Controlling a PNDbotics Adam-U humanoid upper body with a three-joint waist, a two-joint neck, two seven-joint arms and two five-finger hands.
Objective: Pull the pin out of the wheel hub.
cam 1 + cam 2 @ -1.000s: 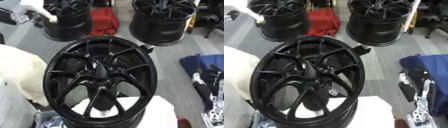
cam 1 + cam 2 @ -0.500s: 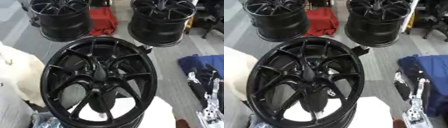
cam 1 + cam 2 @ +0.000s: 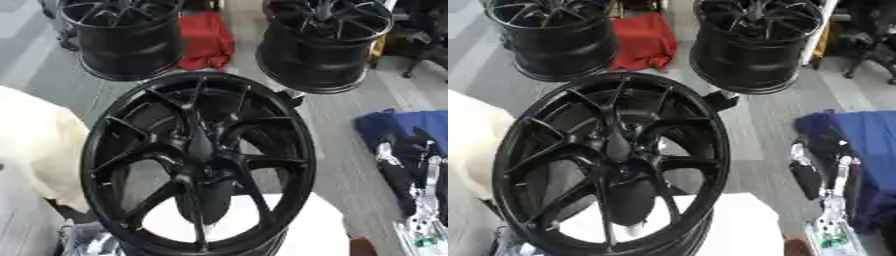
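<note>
Grey floor is stretching away behind the work, with two spare black wheels (image 3: 127, 37) and (image 3: 328, 42) standing at eleven and one o'clock and a red cloth (image 3: 206, 40) lying between them; blue fabric (image 3: 859, 155) is heaped at three o'clock, and something pale and cream (image 3: 39, 150) is sitting at nine o'clock.

You are looking down at the wheel hub (image 3: 197, 160), a black spoked rim tilted toward you and filling the middle; its lower edge is resting on a white block (image 3: 737, 225) at six o'clock. The pin itself is not showing clearly; a small dark stub (image 3: 721, 101) is jutting from the rim at one o'clock, but I cannot tell whether that is it.

Your right hand (image 3: 820, 180) is hanging at four o'clock, well apart from the rim; its fingers are pointing roughly level and look relaxed, holding nothing. Your left hand is not appearing in either view.

By my judgement your left hand has already reached out and drawn back, and the wheel is turning; the next move is calling for you to bring the left hand back toward the wheel and keep the right hand still.
</note>
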